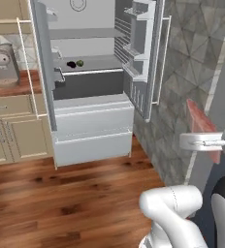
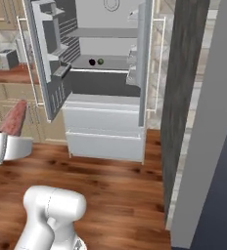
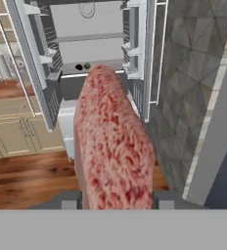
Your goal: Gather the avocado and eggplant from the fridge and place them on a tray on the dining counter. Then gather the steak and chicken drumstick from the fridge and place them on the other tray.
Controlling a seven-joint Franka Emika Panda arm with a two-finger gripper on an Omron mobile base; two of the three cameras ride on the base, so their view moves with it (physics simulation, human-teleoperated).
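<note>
Here the fingers (image 3: 114, 200) are partly closed on the steak (image 3: 113, 146), one on each flat side of the slab at its lower end, in the lower centre of the hand view. The steak stands on edge and extends up the middle of that frame. In the left base view the steak (image 1: 201, 128) shows at the right edge, above the white hand; in the right base view the steak (image 2: 15, 118) shows at the left edge. The arm (image 1: 175, 210) rises from the lower right of the left base view. The fridge (image 1: 92, 128) stands open in the upper centre; the eggplant (image 1: 71, 64) and avocado (image 1: 80, 63) lie side by side on its shelf. The floor (image 1: 61, 198) is wood.
</note>
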